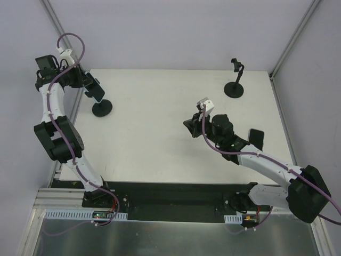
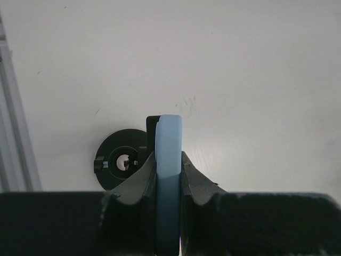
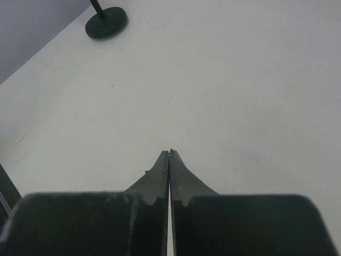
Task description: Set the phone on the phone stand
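The phone [image 2: 169,154] has a light blue edge and stands on edge between the fingers of my left gripper [image 2: 169,160], which is shut on it. In the top view the left gripper [image 1: 90,87] holds the phone [image 1: 96,92] at the table's far left, just above a phone stand's round black base [image 1: 102,109]. The base [image 2: 120,160] shows below and left of the phone in the left wrist view, with a black part [image 2: 152,128] against the phone's left side. My right gripper [image 1: 192,128] is shut and empty over the table's middle right [image 3: 169,153].
A second black stand [image 1: 234,88] with a clamp on top stands at the back right. A dark flat slab [image 1: 257,137] lies by the right arm. The left stand's base [image 3: 106,23] shows far ahead of the right gripper. Frame posts border the table [image 1: 160,133].
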